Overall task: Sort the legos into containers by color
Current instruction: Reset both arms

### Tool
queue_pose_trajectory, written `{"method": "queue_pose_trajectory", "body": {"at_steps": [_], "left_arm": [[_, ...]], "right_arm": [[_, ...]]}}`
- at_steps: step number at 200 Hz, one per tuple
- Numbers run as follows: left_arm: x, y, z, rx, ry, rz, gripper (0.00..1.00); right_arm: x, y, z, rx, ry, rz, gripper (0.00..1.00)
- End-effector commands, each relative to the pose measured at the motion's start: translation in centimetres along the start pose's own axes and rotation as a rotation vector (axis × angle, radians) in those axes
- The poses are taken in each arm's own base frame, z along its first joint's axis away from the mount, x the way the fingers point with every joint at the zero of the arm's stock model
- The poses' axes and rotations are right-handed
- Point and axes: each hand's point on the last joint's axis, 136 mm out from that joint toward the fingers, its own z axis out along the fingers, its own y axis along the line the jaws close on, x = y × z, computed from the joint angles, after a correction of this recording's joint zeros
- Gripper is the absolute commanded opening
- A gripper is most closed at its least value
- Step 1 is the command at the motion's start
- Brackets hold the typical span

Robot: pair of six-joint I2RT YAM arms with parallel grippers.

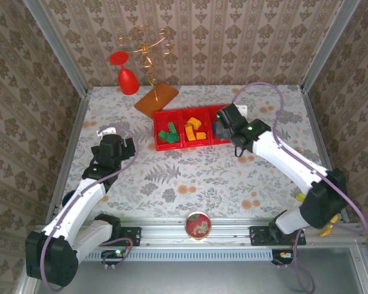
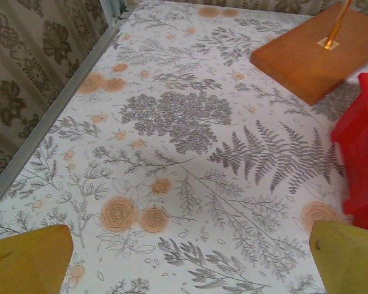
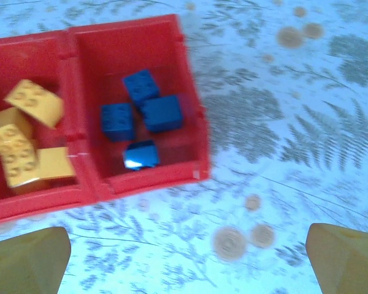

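- Left gripper (image 2: 190, 248) spread over floral tabletop (image 2: 172, 116), right gripper (image 3: 187, 245) spread, empty, by red tray (image 3: 141, 184) with blue legos (image 3: 141, 113)
- Other compartments hold yellow legos (image 3: 24, 141), green legos (image 1: 168, 133)
- Red goblet (image 1: 127, 78), wooden board (image 1: 156, 98) behind; damask walls (image 1: 233, 37)

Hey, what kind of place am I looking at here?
Probably a staged robot test cell, not a home: wallpaper-printed panels in aluminium framing, two arms bolted to a rail, a floral-printed tabletop.

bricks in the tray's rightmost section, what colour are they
Blue bricks, clearest in the right wrist view.

No text, label, brand, number or sign can be read on anything
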Motion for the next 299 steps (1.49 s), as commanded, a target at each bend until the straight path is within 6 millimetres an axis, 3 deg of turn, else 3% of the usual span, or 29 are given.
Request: {"method": "queue_pose_trajectory", "body": {"at_steps": [1,47,85,143,200,271,299], "left_arm": [[-1.3,1.3,0.2,-0.06,-0.099,0.025,1.0],[-1.0,2.0,1.6,-0.039,-0.205,0.086,1.0],[-0.5,2.8,3.5,0.017,-0.235,0.078,1.0],[0.6,2.5,6.3,0.095,-0.275,0.108,1.0],[0.7,1.2,7.8,0.174,-0.311,0.116,1.0],[2.4,-0.1,11.0,0.294,-0.235,0.121,1.0],[2.5,-1.1,10.9,0.345,-0.231,0.153,1.0]], "right_arm": [[-0.3,-4.9,-1.3,0.104,-0.086,0.118,1.0],[2.1,-11.4,-1.3,0.176,-0.134,0.25,1.0],[2.5,-13.2,-0.6,0.228,-0.268,0.165,1.0],[3.5,-13.1,2.4,0.202,-0.412,0.033,1.0],[3.4,-13.7,4.5,0.093,-0.495,0.073,1.0],[3.7,-13.7,6.1,0.001,-0.52,0.093,1.0],[4.0,-13.3,7.4,-0.034,-0.516,0.086,1.0]]}}
